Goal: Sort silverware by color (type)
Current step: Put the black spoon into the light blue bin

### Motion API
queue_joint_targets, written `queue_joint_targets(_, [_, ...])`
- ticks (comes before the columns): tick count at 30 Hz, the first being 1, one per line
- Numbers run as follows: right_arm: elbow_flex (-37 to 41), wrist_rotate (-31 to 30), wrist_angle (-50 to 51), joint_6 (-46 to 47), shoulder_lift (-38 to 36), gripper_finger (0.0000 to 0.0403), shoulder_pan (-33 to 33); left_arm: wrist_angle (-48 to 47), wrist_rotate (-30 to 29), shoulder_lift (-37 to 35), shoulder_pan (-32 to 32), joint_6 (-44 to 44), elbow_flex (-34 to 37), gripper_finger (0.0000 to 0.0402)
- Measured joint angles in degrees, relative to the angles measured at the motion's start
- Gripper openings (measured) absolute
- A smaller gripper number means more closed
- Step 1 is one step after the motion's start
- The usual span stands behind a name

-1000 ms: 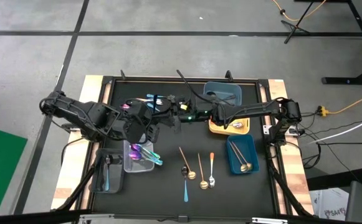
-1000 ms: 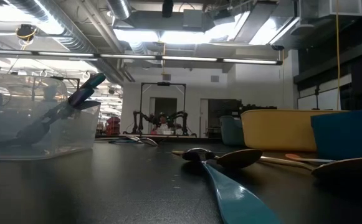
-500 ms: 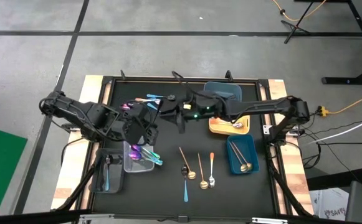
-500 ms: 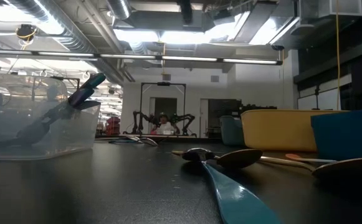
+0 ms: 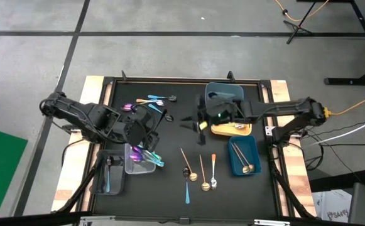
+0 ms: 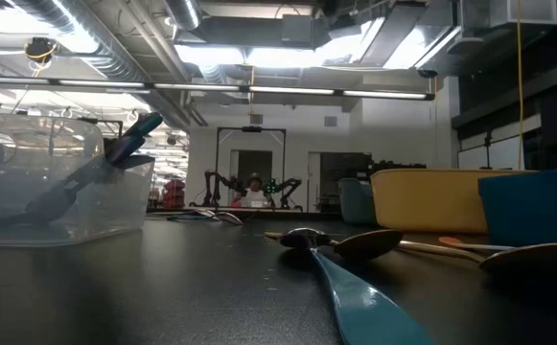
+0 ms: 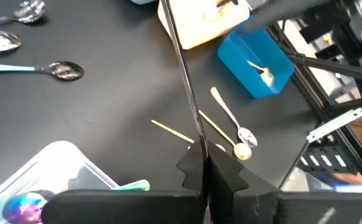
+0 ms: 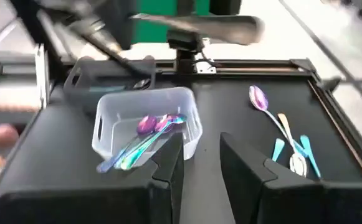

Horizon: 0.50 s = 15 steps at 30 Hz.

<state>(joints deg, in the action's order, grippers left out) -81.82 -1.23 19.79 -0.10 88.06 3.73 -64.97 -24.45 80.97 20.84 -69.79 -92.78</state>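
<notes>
My left gripper (image 5: pixel 152 120) hovers over the table's left half, shut on a thin dark spoon (image 7: pixel 182 68), which shows blurred in the right wrist view (image 8: pixel 196 25). My right gripper (image 5: pixel 198 122) hangs open near the middle with nothing between its fingers (image 8: pixel 200 168). A clear tray (image 5: pixel 138 160) holds iridescent purple spoons (image 8: pixel 146 127). Loose spoons lie flat at the far left (image 5: pixel 147 102) and near the middle front (image 5: pixel 198 172). My left gripper pinches the dark spoon's handle (image 7: pixel 197 138) between its two shut fingers. The fingers slant down toward the table's right side, and the handle sticks out crosswise to them. The spoon is lifted clear of the table; its bowl lies outside the left wrist view.
A dark tray (image 5: pixel 110 172) with a teal spoon stands beside the clear one. On the right stand a grey-blue tray (image 5: pixel 225 94), a yellow tray (image 5: pixel 232 130) and a blue tray (image 5: pixel 244 155) with a gold spoon. A teal spoon (image 6: pixel 355 297) lies close to the front edge.
My right gripper has drawn back from my left gripper toward the table's right edge, staying open, and its wrist has rolled. My left gripper has kept its place, shut.
</notes>
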Motion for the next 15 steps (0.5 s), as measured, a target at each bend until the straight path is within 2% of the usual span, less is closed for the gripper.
queue_joint_targets(10, [0.0, -5.8, 0.2, -18.3, 0.6, 0.0095, 11.8, 5.7, 8.4, 5.6, 0.2, 2.8, 3.5, 0.0])
queue_joint_targets(15, [0.0, -6.4, 0.3, -25.8, 1.5, 0.0095, 17.1, 11.3, 11.9, 9.7, 0.3, 6.1, 3.6, 0.0])
